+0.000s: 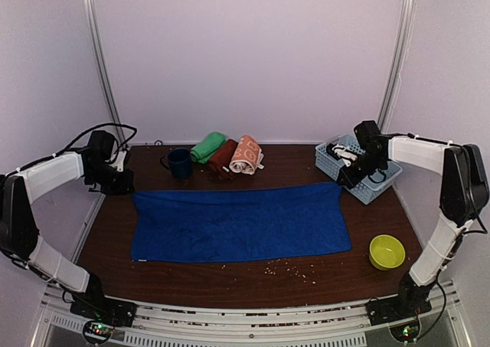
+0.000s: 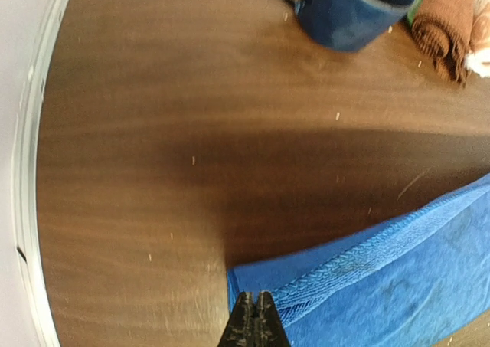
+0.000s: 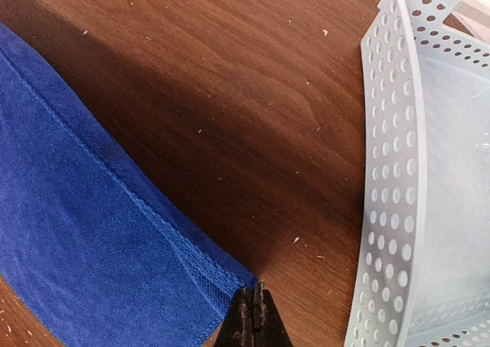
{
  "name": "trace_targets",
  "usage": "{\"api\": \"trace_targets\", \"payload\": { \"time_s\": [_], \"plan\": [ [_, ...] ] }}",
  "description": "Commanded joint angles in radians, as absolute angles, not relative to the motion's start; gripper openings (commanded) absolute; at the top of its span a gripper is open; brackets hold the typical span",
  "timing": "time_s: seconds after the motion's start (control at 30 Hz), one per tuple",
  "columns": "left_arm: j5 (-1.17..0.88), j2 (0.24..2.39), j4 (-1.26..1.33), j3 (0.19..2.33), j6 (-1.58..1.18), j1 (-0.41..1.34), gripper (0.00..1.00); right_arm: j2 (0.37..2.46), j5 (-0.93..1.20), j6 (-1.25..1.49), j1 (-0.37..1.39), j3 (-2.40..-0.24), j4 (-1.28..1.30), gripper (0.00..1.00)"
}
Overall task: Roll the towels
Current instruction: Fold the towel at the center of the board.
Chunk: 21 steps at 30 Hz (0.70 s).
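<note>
The royal blue towel (image 1: 237,220) lies spread flat across the middle of the table. My left gripper (image 1: 122,182) is at its far left corner; in the left wrist view the jaws (image 2: 253,295) are pressed together on the towel's edge (image 2: 367,278). My right gripper (image 1: 344,180) is at the far right corner, jaws (image 3: 253,287) pressed together on the corner of the towel (image 3: 92,232). Three rolled towels lie at the back: green (image 1: 208,146), dark maroon (image 1: 223,158) and orange with white print (image 1: 246,154). The maroon roll (image 2: 448,21) also shows in the left wrist view.
A navy mug (image 1: 180,163) (image 2: 352,10) stands left of the rolls. A pale blue perforated basket (image 1: 377,184) (image 3: 398,171) sits at the back right, close to my right gripper. A yellow-green bowl (image 1: 387,251) is at the front right. Crumbs dot the wood in front of the towel.
</note>
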<state>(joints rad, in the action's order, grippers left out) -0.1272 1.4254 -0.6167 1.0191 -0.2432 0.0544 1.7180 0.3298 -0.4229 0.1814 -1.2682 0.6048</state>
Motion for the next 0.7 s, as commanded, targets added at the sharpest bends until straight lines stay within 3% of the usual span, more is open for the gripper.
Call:
{"api": "trace_targets", "payload": {
  "time_s": [0.0, 0.37, 0.67],
  "plan": [
    [-0.13, 1.387, -0.661, 0.99, -0.255, 0.06, 0.0, 1.655, 0.347, -0.443, 0.174, -1.207, 0.584, 0.0],
    [-0.122, 1.399, -0.808, 0.947, -0.282, 0.06, 0.0, 1.474, 0.321, -0.543, 0.175, -1.017, 0.633, 0.0],
    [-0.127, 1.39, -0.844, 0.915, -0.302, 0.059, 0.0, 1.373, 0.421, -0.653, 0.175, -0.91, 0.663, 0.0]
  ]
}}
